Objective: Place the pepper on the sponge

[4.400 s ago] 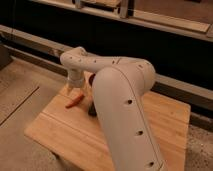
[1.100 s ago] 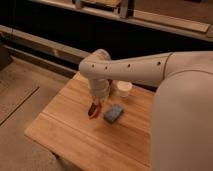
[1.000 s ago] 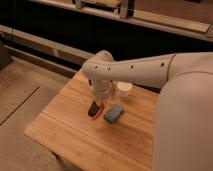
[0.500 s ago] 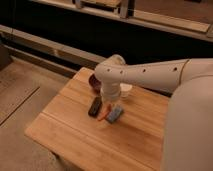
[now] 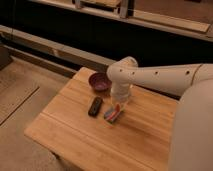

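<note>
The white arm reaches in from the right, and its gripper (image 5: 119,101) points down over the middle of the wooden table (image 5: 75,135). It is shut on the pepper (image 5: 116,108), a small orange-red piece that hangs from its tip. Directly under the pepper lies the sponge (image 5: 111,117), a flat blue-grey pad. I cannot tell whether the pepper's lower end and the sponge's top face touch. The arm's wrist hides the far side of the sponge area.
A black narrow rectangular object (image 5: 95,106) lies just left of the sponge. A dark purple bowl (image 5: 100,81) stands behind it near the table's far edge. Beyond the table runs a dark wall with a ledge (image 5: 60,50); floor lies to the left.
The gripper has carried the pepper to the right, from above the black object to above the sponge, and has risen a little.
</note>
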Available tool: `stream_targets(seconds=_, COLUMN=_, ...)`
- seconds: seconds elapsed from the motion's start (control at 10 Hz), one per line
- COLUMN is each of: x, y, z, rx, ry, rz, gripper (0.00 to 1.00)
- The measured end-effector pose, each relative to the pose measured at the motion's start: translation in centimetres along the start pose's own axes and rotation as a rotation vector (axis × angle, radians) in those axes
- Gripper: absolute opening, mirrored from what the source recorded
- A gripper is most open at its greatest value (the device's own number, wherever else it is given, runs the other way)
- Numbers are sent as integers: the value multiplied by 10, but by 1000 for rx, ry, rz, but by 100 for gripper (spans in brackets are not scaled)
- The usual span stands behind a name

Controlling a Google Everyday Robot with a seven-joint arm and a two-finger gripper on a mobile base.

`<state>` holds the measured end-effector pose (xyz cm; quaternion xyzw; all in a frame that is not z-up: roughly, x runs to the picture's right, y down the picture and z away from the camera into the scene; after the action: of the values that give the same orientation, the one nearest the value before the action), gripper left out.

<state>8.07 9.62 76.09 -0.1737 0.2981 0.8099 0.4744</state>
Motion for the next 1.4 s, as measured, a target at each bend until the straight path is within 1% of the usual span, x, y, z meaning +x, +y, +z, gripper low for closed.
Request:
stream_targets(seconds=0.2, x=-6, y=8, z=-2, rx=-5, ry=-11, rz=-25, gripper=0)
stream_targets(seconds=0.4, x=-8, y=30, z=-5, rx=-6, ry=-23, rz=-74, gripper=0)
stream_targets(seconds=0.6, x=-8, y=35, z=-2, rx=-1, ry=-19, rz=-88, gripper=0)
stream_targets(seconds=0.8, x=-6, y=36, z=3, rx=1, ry=-9, rz=-86, gripper=0)
stream_targets(seconds=1.4, x=-1, y=28, z=18, rx=1, ry=28, rz=-42, gripper=0)
